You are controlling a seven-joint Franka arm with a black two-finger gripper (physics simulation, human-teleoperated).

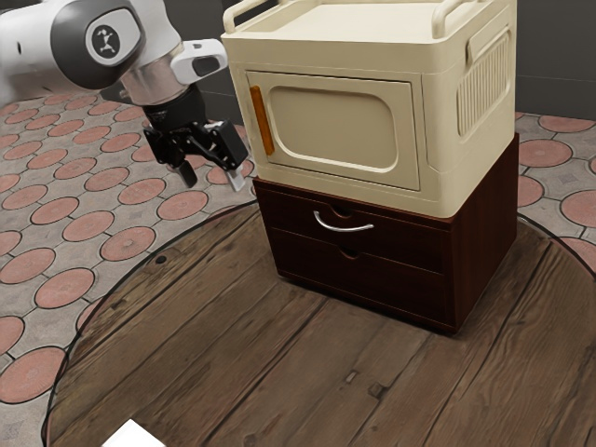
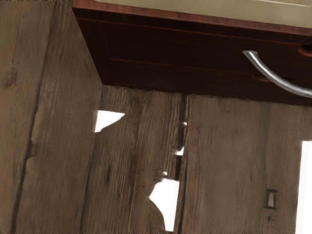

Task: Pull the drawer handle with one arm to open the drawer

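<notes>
Arm pose: the white Franka arm (image 1: 112,56) enters from 10 o'clock in the exterior view and bends downward at the wrist. The black two-finger gripper (image 1: 214,180) is tilted, its tips directed toward 5 o'clock, near the cabinet's front corner and well apart from the handle. Jaws: open, spread with nothing between them.

Handle position: the curved silver metal handle (image 1: 343,228) lies between 3 and 4 o'clock from the gripper, on the upper drawer of the dark reddish-brown wooden cabinet (image 1: 363,289). That drawer is shut, its front flush. The cabinet stands on the round brown plank bench (image 1: 233,372) and carries a cream box-shaped unit (image 1: 438,121). The wrist view faces the cabinet front and bench planks.
</notes>
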